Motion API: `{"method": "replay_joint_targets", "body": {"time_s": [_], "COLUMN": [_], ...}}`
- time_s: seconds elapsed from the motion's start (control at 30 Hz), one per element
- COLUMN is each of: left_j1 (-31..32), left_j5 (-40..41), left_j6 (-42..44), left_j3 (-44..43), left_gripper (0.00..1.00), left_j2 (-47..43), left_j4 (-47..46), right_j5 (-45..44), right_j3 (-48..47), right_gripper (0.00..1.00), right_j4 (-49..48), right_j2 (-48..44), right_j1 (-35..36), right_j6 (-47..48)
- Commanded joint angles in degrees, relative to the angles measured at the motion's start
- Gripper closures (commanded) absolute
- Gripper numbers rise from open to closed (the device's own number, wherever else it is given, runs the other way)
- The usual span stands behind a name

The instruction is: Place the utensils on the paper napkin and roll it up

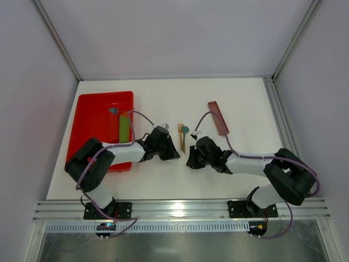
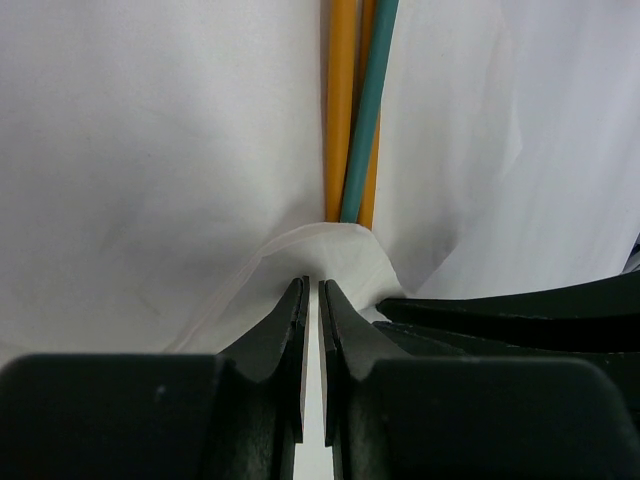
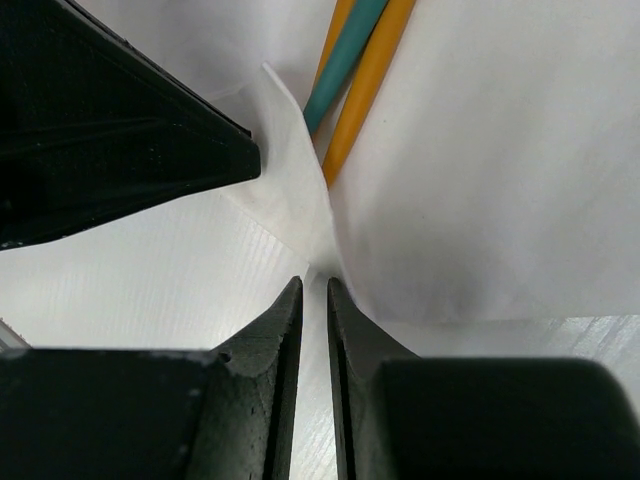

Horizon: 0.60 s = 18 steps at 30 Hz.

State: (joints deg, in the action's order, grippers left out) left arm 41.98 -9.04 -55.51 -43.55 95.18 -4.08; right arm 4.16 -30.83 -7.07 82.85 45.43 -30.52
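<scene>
The paper napkin (image 2: 150, 150) lies white on the white table, so the top view barely shows it. Two orange-tan utensils (image 2: 340, 110) and a teal stick (image 2: 372, 100) lie on it; they also show in the top view (image 1: 183, 141) and the right wrist view (image 3: 372, 85). The napkin's near edge is lifted and folded over their ends (image 3: 295, 180). My left gripper (image 2: 312, 285) and right gripper (image 3: 314, 283) sit side by side at that edge (image 1: 175, 155) (image 1: 191, 162). Each is closed to a thin slit on the napkin fold.
A red tray (image 1: 90, 117) at the left holds a green strip (image 1: 124, 128). A flat reddish-brown bar (image 1: 218, 117) lies at the back right. Cables loop over both wrists. The other arm's black fingers (image 3: 120, 130) crowd each wrist view.
</scene>
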Motion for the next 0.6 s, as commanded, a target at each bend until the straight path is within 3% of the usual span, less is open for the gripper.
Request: {"method": "replay_joint_targets", "body": {"time_s": [0.0,0.33,0.57], "left_j1": [0.1,0.1,0.1], "left_j5": [0.3,0.1,0.2], "left_j6": [0.3,0.2,0.1], "left_j3": [0.4,0.2,0.1], "left_gripper": [0.88,0.87,0.87], "left_j2": [-0.4,-0.7,-1.1], "left_j4": [-1.8,-1.4,-1.0], "right_j5": [-1.7,-3.5,-5.8], "right_j3": [0.1,-3.1,-4.1], "right_gripper": [0.83,0.83,0.84], "right_j4": [0.5,6.4,6.3], "right_j2": [-2.1,-5.9,-3.1], "right_j1": [0.1,0.0,-0.1], "right_j6": [-0.2,-0.4,0.2]}}
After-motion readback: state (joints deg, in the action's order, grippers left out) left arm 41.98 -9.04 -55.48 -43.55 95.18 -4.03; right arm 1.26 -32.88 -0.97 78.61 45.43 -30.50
